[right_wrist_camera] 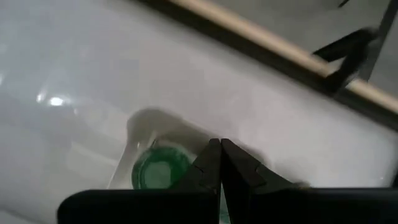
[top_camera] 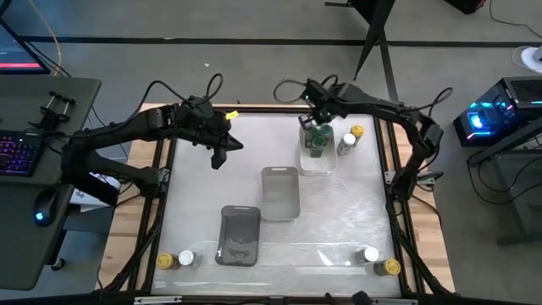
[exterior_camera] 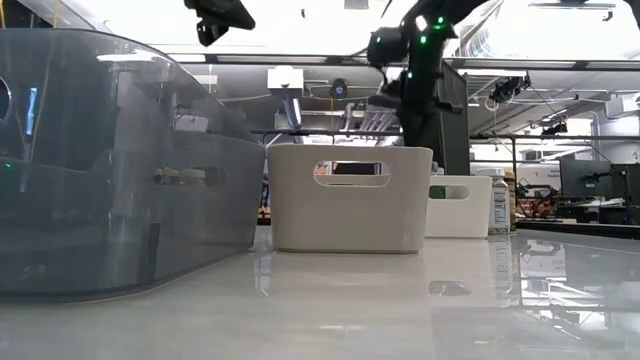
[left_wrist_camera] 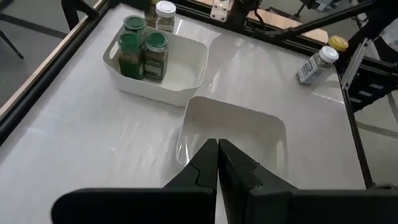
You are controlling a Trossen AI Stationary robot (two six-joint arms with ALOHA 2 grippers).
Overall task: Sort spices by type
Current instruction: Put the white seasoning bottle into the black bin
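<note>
High view is showing three green-lidded spice jars standing upright, long axes vertical, lids facing the camera, inside a white tray at about one o'clock on the table. Just past that tray, toward two o'clock, a white-lidded jar and a yellow-lidded jar are standing together on the bare surface. At seven o'clock a yellow-lidded and a white-lidded pair is sitting near the front edge; at five o'clock another white and yellow pair is doing the same. In the left wrist view the green jars are showing dark green contents under labels. A light grey tray is lying at centre, a darker grey tray toward six o'clock.

The right gripper is hanging over the white tray's far end, fingers pressed together on nothing. The left gripper is hovering at ten o'clock, fingers likewise pressed together and empty.
</note>
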